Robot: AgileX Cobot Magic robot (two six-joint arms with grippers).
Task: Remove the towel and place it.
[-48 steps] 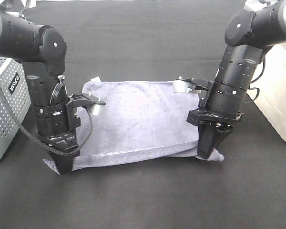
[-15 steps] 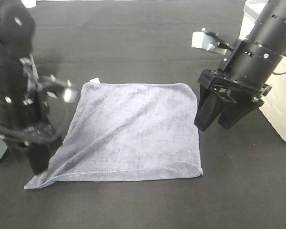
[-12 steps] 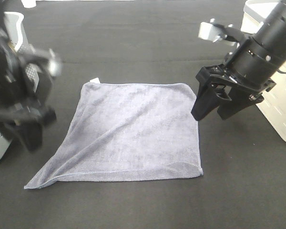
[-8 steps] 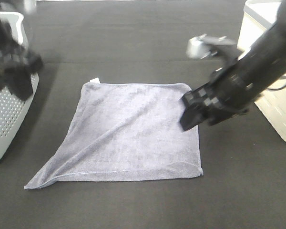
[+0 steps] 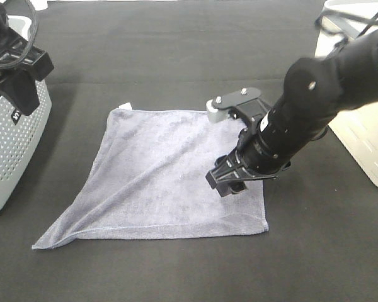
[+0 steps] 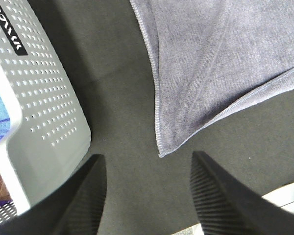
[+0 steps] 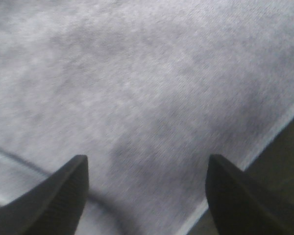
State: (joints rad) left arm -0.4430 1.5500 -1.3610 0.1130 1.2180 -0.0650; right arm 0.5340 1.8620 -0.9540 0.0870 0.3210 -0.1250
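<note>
The towel point(image 5: 170, 170) lies spread flat on the black bench point(image 5: 176, 277), roughly square, so I see no real long axis. What stands out is the near left corner, drawn out to a point, with a soft crease running from it toward the middle.

The right gripper point(image 5: 229, 182) hangs over the near right quarter of the cloth, just inside the right hem. In its wrist view the gripper point(image 7: 147, 196) is spread wide with nothing between the fingers, and towel point(image 7: 147, 73) fills almost the whole picture. It is very close to the cloth, but I cannot tell whether it touches. The towel is straight below it, so this is clearly the nearer arm.

Farther back, the small white tag point(image 5: 124, 106) sits at the far left corner.

The left gripper point(image 5: 22, 100) is up beside the grey perforated basket point(image 5: 6, 145), well apart from the cloth. Its wrist view shows the gripper point(image 6: 149, 196) about half open and empty, with the towel's pointed corner point(image 6: 225, 63) ahead and the basket point(image 6: 44, 98) alongside.

The cloth lies flat on a plain surface, so I judge a pinch must press down to gather a fold. There is open bench near and far, the basket to the left and a white bin point(image 5: 365, 138) to the right.
</note>
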